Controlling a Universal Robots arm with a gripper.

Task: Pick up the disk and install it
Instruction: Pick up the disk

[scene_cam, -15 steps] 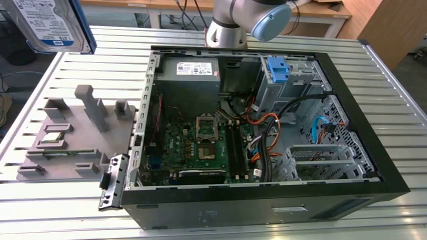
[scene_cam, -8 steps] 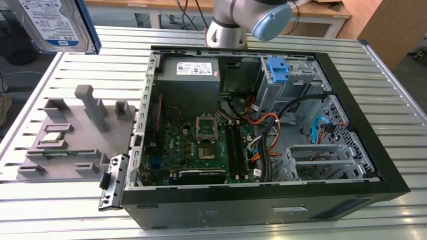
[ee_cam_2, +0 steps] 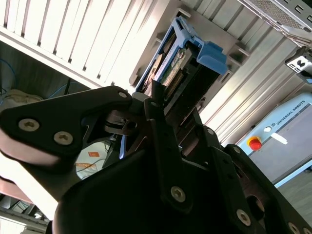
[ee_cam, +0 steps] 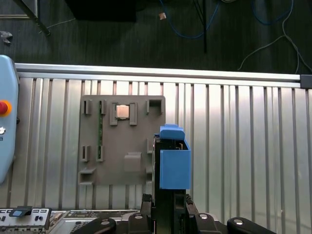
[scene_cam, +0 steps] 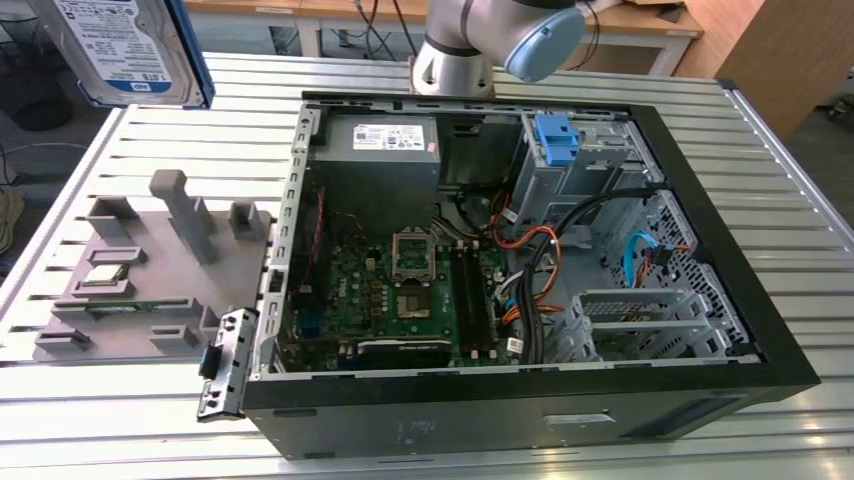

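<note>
Holds the disk (ee_cam: 174, 163) clamped edge-on in the claw (ee_cam: 168, 201), clear of the slatted table (ee_cam: 243, 146), grey tray (ee_cam: 112, 146) just beyond the claw.

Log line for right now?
gripper: shut on disk | disk: held aloft over table beside grey fixture | computer case: open, disk not installed

The flat silver metal disk (scene_cam: 120, 50), far on the exterior view's left, bears a white label with a blue band and print too fine to make out. A white printed sticker sits on the grey power supply box (scene_cam: 380, 170) in the black computer case (scene_cam: 467, 435). In the second wrist view, grey lettering crosses a pale grey control panel (ee_cam_2: 285, 117).
</note>
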